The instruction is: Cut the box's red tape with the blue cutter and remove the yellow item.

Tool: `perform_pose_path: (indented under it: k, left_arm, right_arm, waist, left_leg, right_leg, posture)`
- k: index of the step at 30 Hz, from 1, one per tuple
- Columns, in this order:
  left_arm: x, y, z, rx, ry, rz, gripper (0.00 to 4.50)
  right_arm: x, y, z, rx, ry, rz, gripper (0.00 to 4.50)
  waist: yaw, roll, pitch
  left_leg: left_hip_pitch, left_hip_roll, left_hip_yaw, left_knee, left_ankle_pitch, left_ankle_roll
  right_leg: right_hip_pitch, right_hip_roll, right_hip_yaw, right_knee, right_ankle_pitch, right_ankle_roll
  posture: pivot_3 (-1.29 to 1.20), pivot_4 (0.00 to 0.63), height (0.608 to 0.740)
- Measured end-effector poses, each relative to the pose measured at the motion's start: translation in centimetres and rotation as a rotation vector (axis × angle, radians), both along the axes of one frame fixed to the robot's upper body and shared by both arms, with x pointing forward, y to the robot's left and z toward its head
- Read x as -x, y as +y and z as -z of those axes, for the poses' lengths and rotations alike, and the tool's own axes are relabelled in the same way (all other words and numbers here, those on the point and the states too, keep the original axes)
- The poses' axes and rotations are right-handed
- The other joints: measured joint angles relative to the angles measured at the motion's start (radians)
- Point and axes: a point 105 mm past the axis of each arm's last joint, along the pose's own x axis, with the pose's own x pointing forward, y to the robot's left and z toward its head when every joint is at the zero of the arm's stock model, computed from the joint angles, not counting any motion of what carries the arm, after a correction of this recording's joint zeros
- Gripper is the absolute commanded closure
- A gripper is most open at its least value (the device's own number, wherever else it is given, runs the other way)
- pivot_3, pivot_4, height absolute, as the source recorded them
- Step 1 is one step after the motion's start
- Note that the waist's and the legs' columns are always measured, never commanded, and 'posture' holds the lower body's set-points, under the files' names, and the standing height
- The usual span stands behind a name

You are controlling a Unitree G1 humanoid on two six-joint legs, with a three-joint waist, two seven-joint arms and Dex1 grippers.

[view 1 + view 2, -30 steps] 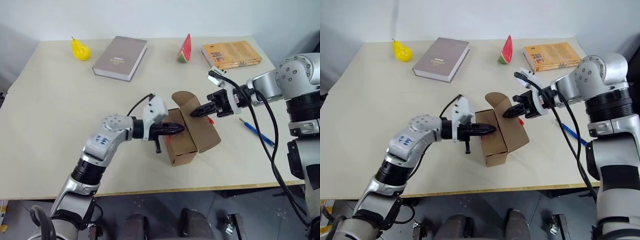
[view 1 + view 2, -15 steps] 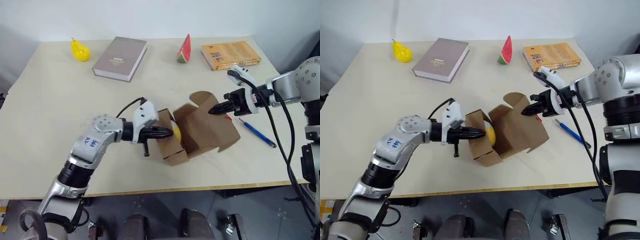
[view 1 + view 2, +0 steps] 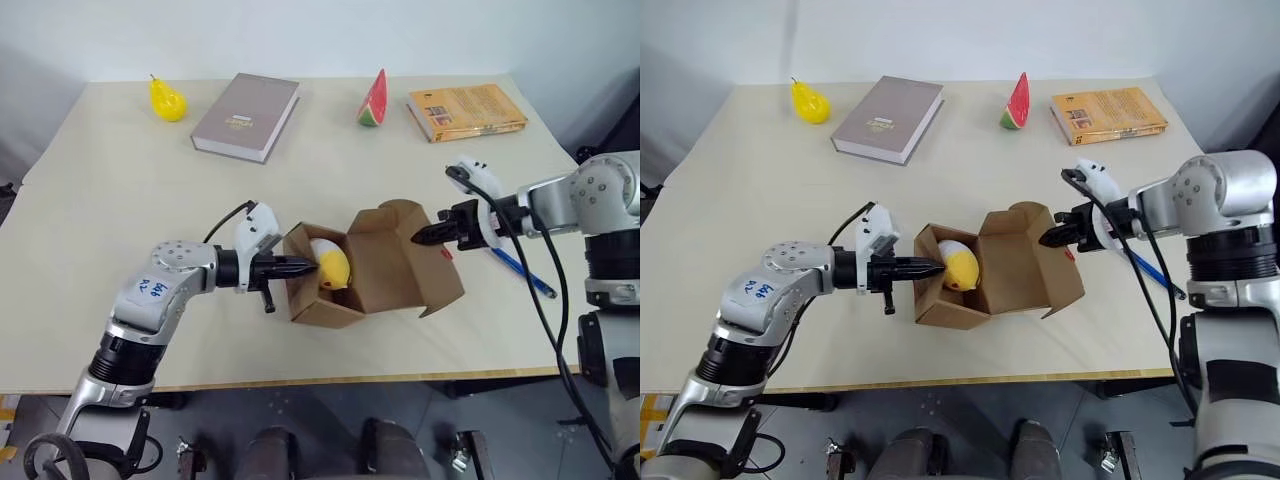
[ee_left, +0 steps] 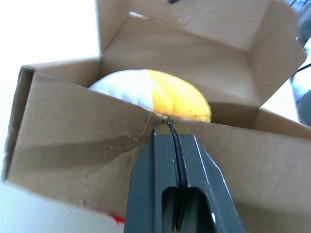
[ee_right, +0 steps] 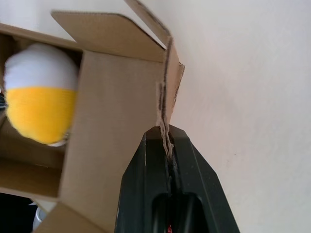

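The box (image 3: 365, 265) now lies pulled wide open on the bench (image 3: 120, 200), where a second ago its flaps stood nearly shut, and the yellow item (image 3: 330, 268) has come into sight inside it. The left end effector (image 3: 308, 266) pinches the box's left flap, having drawn it leftward. The right end effector (image 3: 420, 238) pinches the right flap beside the red tape (image 3: 446, 254), near the blue cutter (image 3: 520, 270).
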Motion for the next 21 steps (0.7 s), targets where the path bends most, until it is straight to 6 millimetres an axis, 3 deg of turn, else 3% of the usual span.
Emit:
perform_pose_path:
  k: [2,5,9,12,13,17,20,21]
  left_arm:
    - [0.1,0.4,1.6,-0.011,0.065,-0.031,4.50]
    - [0.1,0.7,1.8,-0.019,0.080,-0.042,4.50]
    - [0.0,0.8,1.9,-0.018,0.091,-0.053,4.50]
    - [-0.2,0.9,1.8,-0.020,0.092,-0.063,3.64]
    - [-0.2,0.9,1.8,-0.022,0.091,-0.064,3.55]
    - [-0.3,2.0,1.7,-0.053,0.091,-0.085,2.36]
    - [-0.2,3.4,1.4,-0.056,0.071,-0.104,1.55]
    - [0.0,4.2,1.5,-0.055,0.065,-0.114,1.28]
  right_arm:
    - [0.2,0.5,0.7,0.003,-0.009,-0.014,4.49]
    - [0.3,1.0,0.5,-0.003,-0.058,-0.028,4.49]
    - [0.2,1.7,0.1,-0.022,-0.120,-0.041,3.58]
    - [0.3,1.4,0.2,-0.004,-0.189,-0.044,2.49]
    - [0.5,1.1,0.4,0.017,-0.215,-0.054,2.34]
    - [1.5,-0.7,0.6,0.095,-0.381,-0.160,1.09]
    - [1.8,-2.3,-0.5,0.124,-0.533,-0.247,0.13]
    - [2.0,-2.9,-1.1,0.118,-0.591,-0.283,0.00]
  waist:
    - [0.000,0.000,0.000]
    - [0.001,-0.001,0.001]
    - [-0.002,-0.001,0.001]
    - [0.001,-0.001,0.001]
    - [0.002,-0.001,0.001]
    - [-0.001,-0.002,0.001]
    - [-0.003,-0.002,0.002]
    - [-0.005,-0.002,0.002]
  left_leg:
    - [-0.002,0.000,0.000,0.000,0.000,0.000]
    - [-0.003,0.000,-0.001,-0.001,0.000,0.000]
    - [-0.003,0.000,-0.001,-0.002,0.000,0.000]
    - [-0.003,0.000,-0.001,-0.002,0.000,0.000]
    - [-0.003,0.000,-0.002,-0.003,0.000,0.000]
    - [-0.003,-0.001,-0.001,-0.003,0.000,0.000]
    - [-0.003,0.000,0.000,-0.003,0.000,0.000]
    - [-0.002,0.000,0.001,-0.004,0.000,0.000]
  right_leg:
    - [-0.002,0.000,0.000,0.000,0.000,0.000]
    - [-0.003,0.000,-0.001,0.000,0.000,0.000]
    - [-0.003,0.000,-0.002,-0.001,0.000,0.000]
    - [-0.003,0.000,-0.002,-0.001,0.000,0.000]
    - [-0.003,0.000,-0.002,-0.001,0.000,0.000]
    - [-0.003,0.000,-0.002,-0.003,0.000,0.000]
    - [-0.003,0.000,-0.002,-0.004,0.000,0.000]
    - [-0.003,0.000,-0.001,-0.004,0.000,0.000]
  posture:
    - [0.00,0.150,0.740]
    - [0.00,0.150,0.740]
    - [0.00,0.150,0.740]
    - [0.00,0.150,0.740]
    - [0.00,0.150,0.740]
    - [0.00,0.150,0.740]
    - [0.00,0.150,0.740]
    - [0.00,0.150,0.740]
